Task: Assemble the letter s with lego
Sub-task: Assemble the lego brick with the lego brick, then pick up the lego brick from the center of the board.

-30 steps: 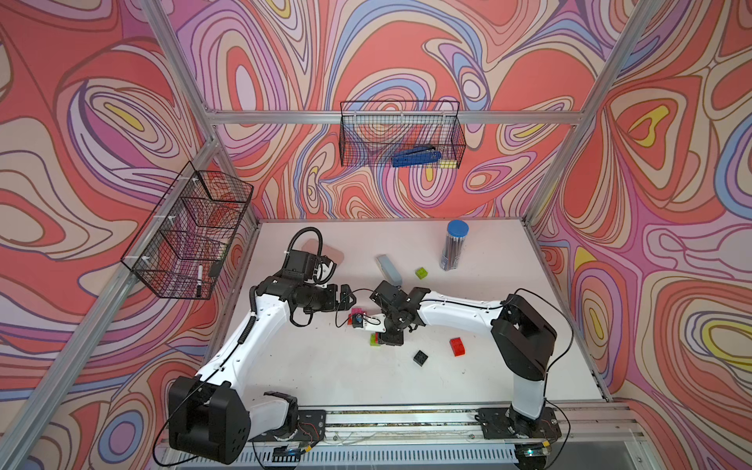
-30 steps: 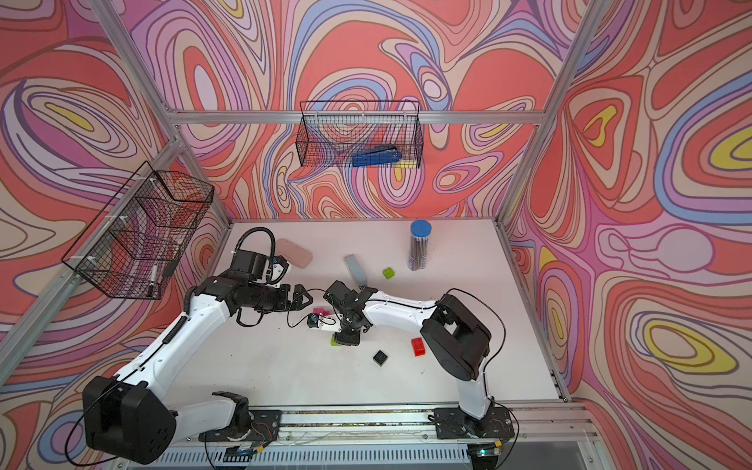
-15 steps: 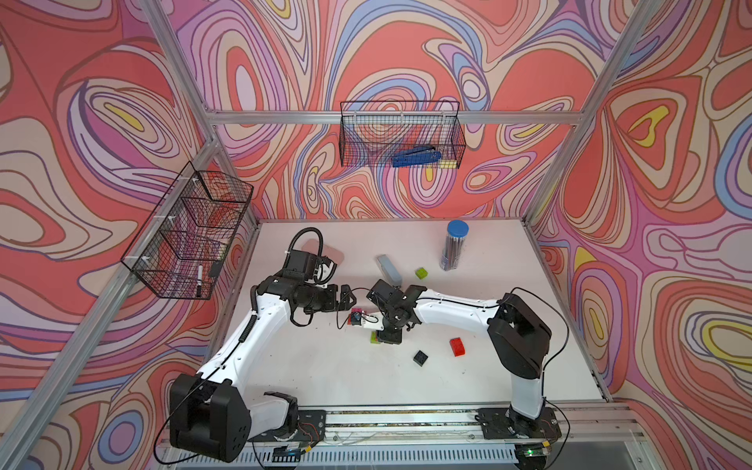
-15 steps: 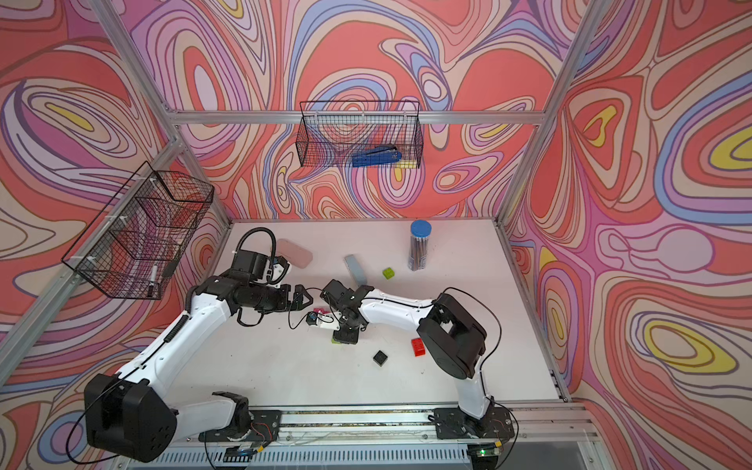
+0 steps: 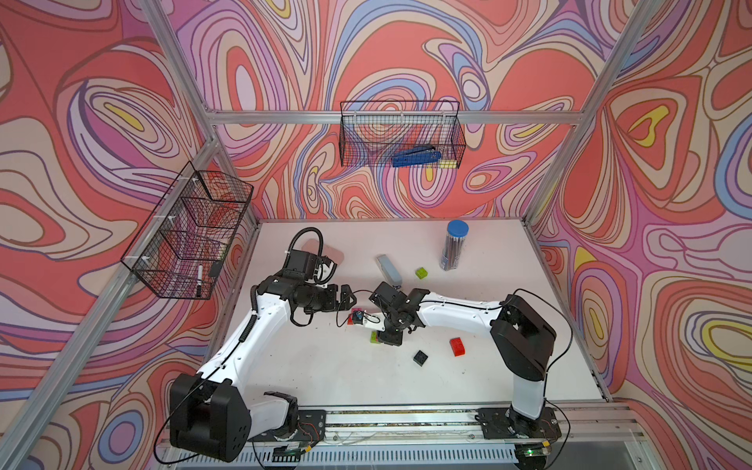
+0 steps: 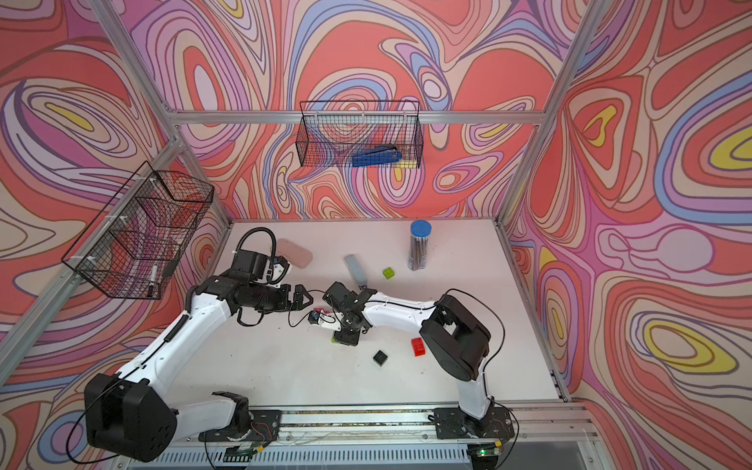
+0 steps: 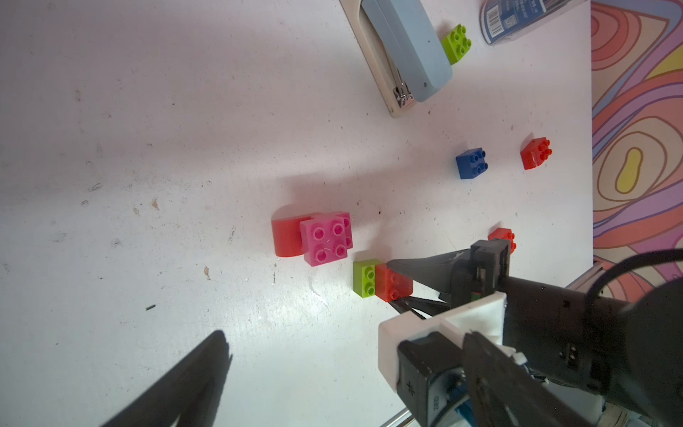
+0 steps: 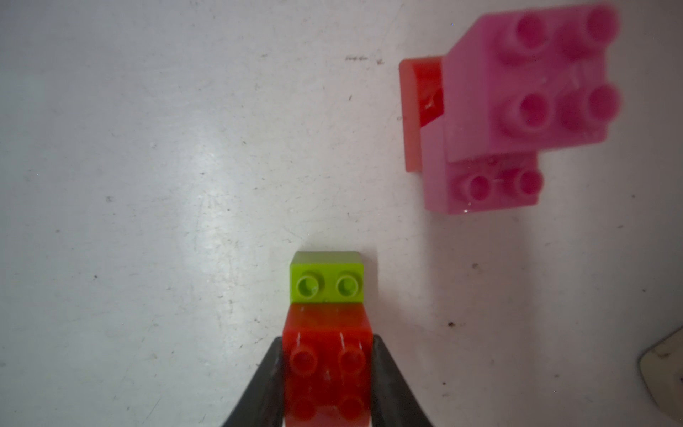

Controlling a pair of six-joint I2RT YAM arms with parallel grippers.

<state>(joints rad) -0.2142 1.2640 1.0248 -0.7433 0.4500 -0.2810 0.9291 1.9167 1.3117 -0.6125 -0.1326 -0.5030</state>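
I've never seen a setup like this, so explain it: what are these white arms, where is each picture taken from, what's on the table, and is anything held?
Two white robot arms stand at a white table. Two pictures look down from overhead; two come from cameras on the arms' wrists. Loose lego bricks lie about, with a pink-and-red brick stack, a grey-blue stapler and a blue-lidded tube of pencils. The right gripper pinches a red brick that touches a lime green brick. The left gripper is open and empty.
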